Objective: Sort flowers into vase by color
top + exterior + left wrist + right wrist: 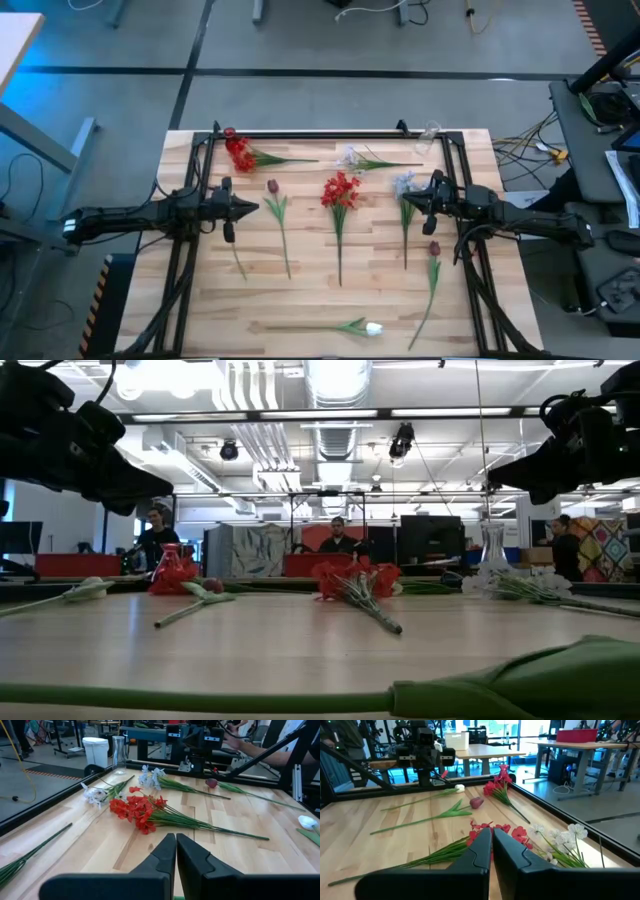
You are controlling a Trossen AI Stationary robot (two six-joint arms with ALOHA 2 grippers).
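Both grippers hang above the wooden table (pixel 300 300) with their fingers pressed together and nothing between them. Seen from above, the left gripper (pixel 248 208) sits over the left side, just beside a maroon tulip (pixel 272 187); the right gripper (pixel 412 198) sits over the right side, close to a pale blue spray (pixel 404 183).

All the flowers lie flat on the table, well spread out. A red cluster (pixel 340 190) lies in the middle with its stem pointing toward the near edge. A second red bunch (pixel 238 152) lies at the far left corner area, and another pale spray (pixel 350 157) lies along the far side. A second maroon tulip (pixel 434 248) lies toward the right, below the right gripper. A white tulip (pixel 373 328) rests near the front edge.

A clear glass vase (pixel 431 131) stands at the far right corner, holding no flowers. In the low view, people (pixel 338 536) show in the room behind the table.
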